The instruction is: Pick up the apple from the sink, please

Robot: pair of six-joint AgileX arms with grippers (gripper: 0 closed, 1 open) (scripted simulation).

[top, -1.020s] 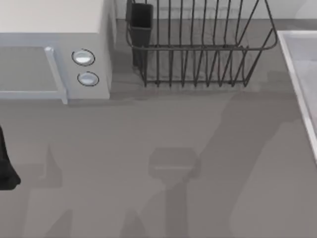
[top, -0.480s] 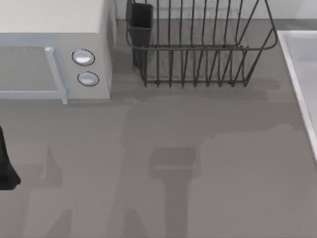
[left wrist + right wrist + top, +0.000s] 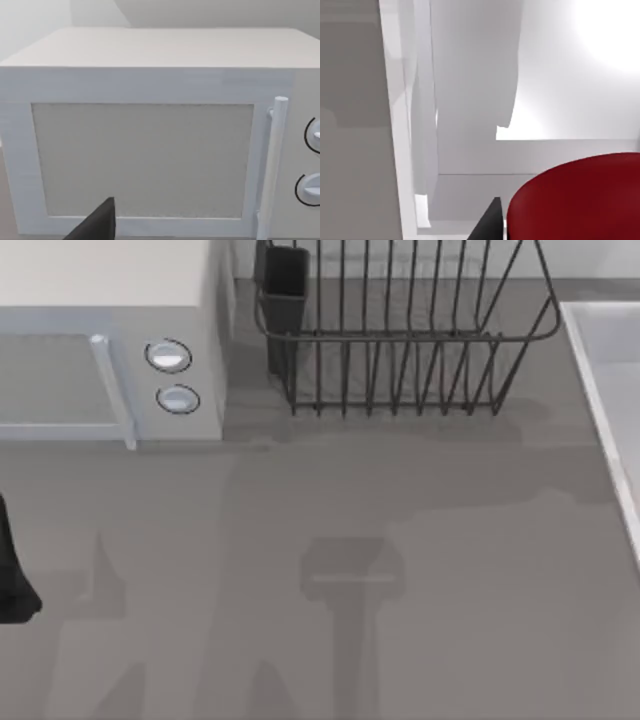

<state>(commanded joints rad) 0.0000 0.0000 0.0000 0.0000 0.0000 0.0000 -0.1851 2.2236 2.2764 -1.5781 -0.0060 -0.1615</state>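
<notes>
The apple [image 3: 580, 200] looms large, glossy and red in the right wrist view, close to the camera and inside the pale sink [image 3: 470, 100]. A black part of my right gripper [image 3: 487, 224] sits right beside the apple's edge; whether it touches the fruit is unclear. In the top view the sink's raised rim [image 3: 600, 390] runs down the table's right edge. My left arm [image 3: 12, 575] is parked at the far left of the table, facing the microwave.
A white microwave [image 3: 110, 340] with two round knobs stands at the back left; its door [image 3: 142, 160] fills the left wrist view. A dark wire dish rack [image 3: 400, 330] stands at the back middle. Grey tabletop [image 3: 330, 570] lies between them, crossed by arm shadows.
The broad shadow on the tabletop has spread leftward from the sink side across the middle. The left arm has not moved.
</notes>
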